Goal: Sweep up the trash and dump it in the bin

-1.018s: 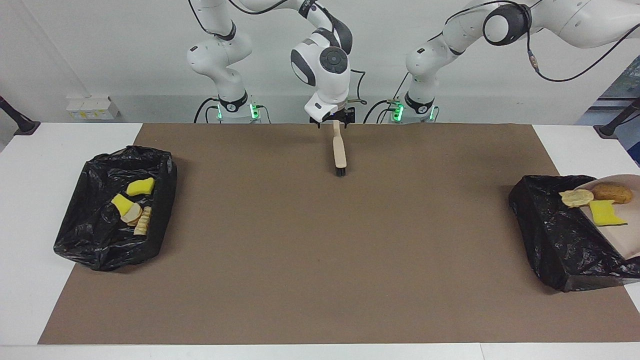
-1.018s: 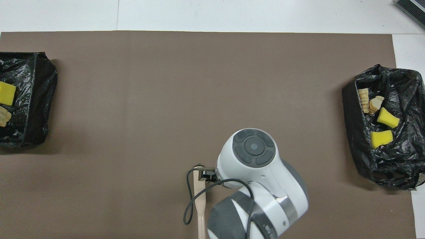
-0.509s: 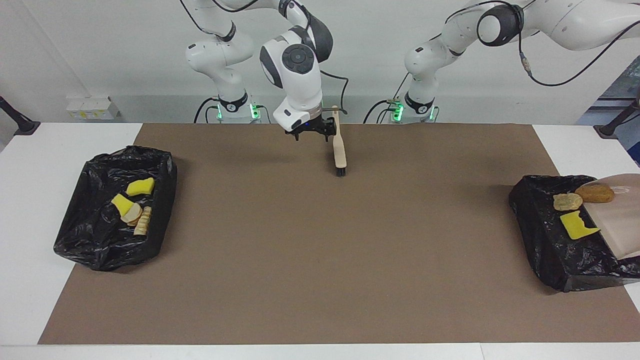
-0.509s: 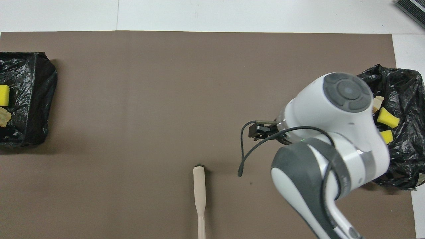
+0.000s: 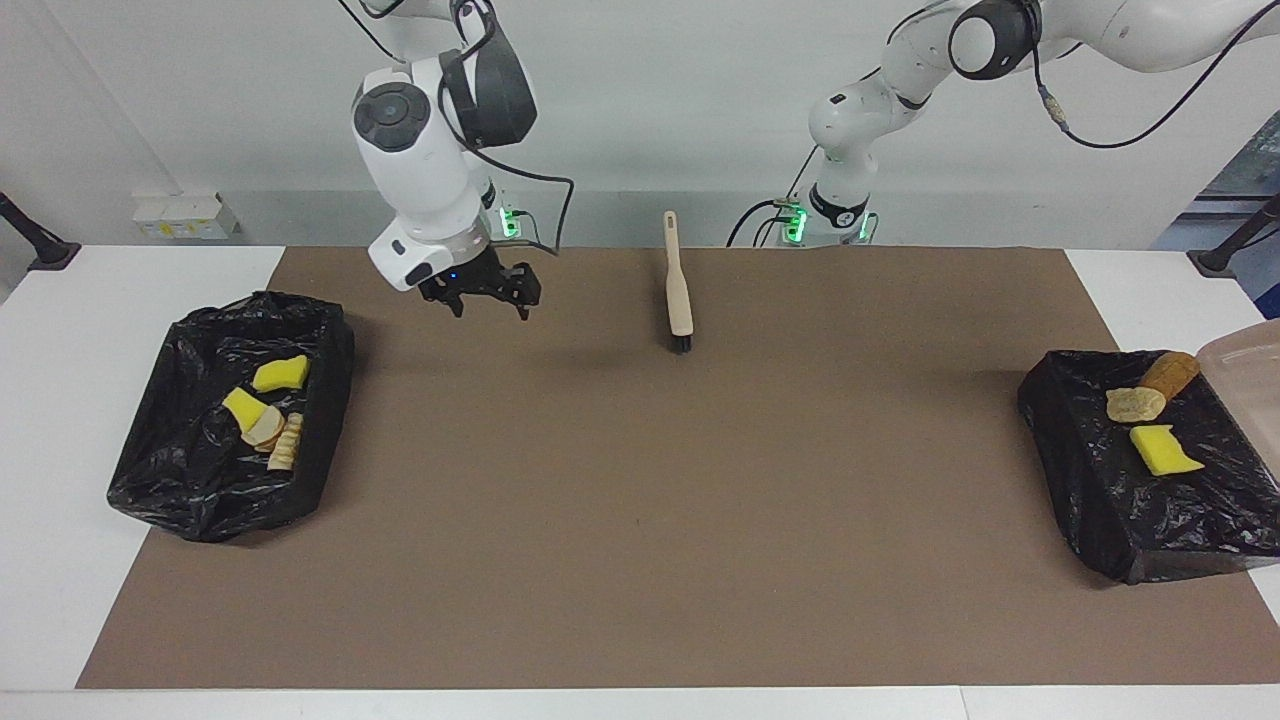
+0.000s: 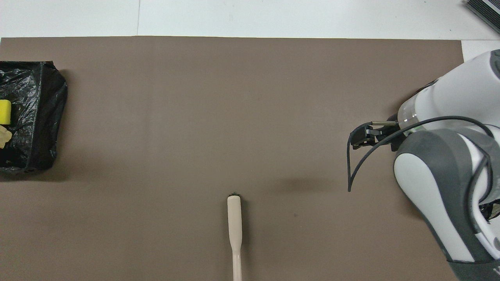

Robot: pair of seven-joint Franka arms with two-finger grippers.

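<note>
Hanging empty with fingers apart, right gripper (image 5: 484, 296) is over the mat (image 5: 640, 520); left gripper, out of view, is partly open. Trash (image 5: 268, 410) lies in both bins (image 5: 190, 480). Risk: tilted dustpan (image 5: 1245, 362) could spill scraps outside.

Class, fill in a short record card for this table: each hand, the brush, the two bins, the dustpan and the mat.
Right hand: open, holding nothing, over the brown mat
Left hand: out of view
Brush: lying on the mat, untouched
Bin at right arm's end: holds yellow and tan scraps
Bin at left arm's end: three scraps lie in it
Dustpan: partly in view, beside that bin
</note>
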